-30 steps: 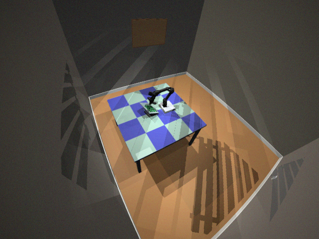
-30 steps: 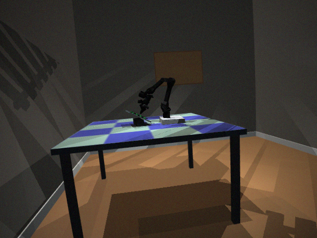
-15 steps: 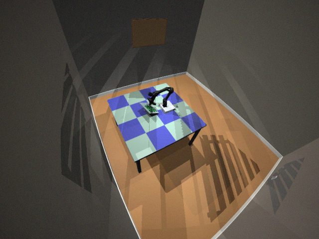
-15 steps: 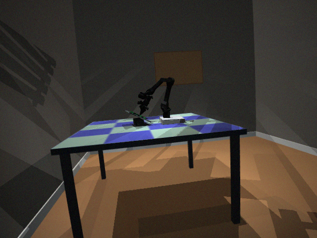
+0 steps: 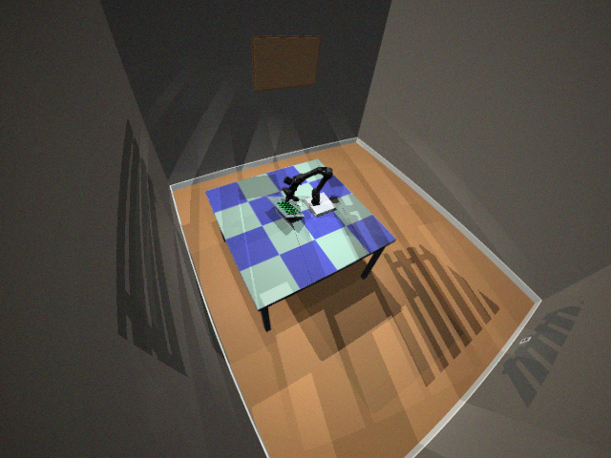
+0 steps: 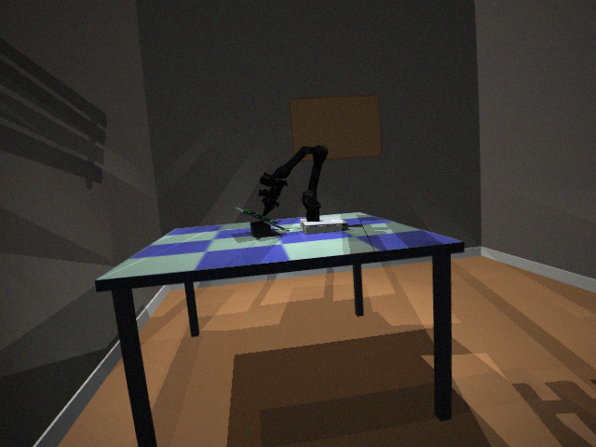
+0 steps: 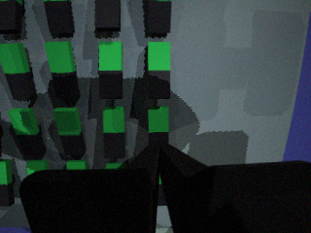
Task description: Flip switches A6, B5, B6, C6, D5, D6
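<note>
Black gripper (image 7: 158,160), clenched on nothing, tips over rightmost-column green switch (image 7: 158,119) of panel (image 7: 219,73).

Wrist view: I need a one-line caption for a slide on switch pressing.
Shut, empty gripper poised over the rightmost column of green-and-black rocker switches on the grey panel.

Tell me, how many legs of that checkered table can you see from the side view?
4: near left, near right, far left and far right, one under each corner of the table. None looks hidden.
</note>
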### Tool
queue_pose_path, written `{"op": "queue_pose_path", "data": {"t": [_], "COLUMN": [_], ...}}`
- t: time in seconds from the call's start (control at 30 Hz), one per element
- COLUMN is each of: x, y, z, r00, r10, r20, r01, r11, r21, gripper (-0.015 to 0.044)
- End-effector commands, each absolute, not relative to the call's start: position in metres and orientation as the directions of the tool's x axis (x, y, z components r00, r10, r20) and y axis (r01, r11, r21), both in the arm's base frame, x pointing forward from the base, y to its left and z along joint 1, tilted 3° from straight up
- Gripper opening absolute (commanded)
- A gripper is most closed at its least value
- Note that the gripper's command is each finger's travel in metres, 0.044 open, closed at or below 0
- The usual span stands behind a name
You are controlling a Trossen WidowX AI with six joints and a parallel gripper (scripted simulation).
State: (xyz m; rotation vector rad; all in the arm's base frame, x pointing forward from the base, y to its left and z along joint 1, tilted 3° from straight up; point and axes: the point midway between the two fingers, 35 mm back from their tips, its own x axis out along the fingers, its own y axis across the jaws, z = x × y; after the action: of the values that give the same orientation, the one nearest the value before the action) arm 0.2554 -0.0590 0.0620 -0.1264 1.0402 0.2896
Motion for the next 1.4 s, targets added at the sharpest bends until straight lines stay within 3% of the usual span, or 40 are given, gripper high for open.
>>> {"op": "queue_pose_path", "data": {"t": [0.0,1.37], "x": [0.2553,0.2578], "y": [-0.0596,-0.0586], "z": [0.061,0.0562], "r00": [0.471,0.471], "r10": [0.172,0.172], "r20": [-0.865,-0.865], "r01": [-0.288,-0.288], "r11": [0.957,0.957], "r21": [0.033,0.033], "gripper": [0.0,0.0]}}
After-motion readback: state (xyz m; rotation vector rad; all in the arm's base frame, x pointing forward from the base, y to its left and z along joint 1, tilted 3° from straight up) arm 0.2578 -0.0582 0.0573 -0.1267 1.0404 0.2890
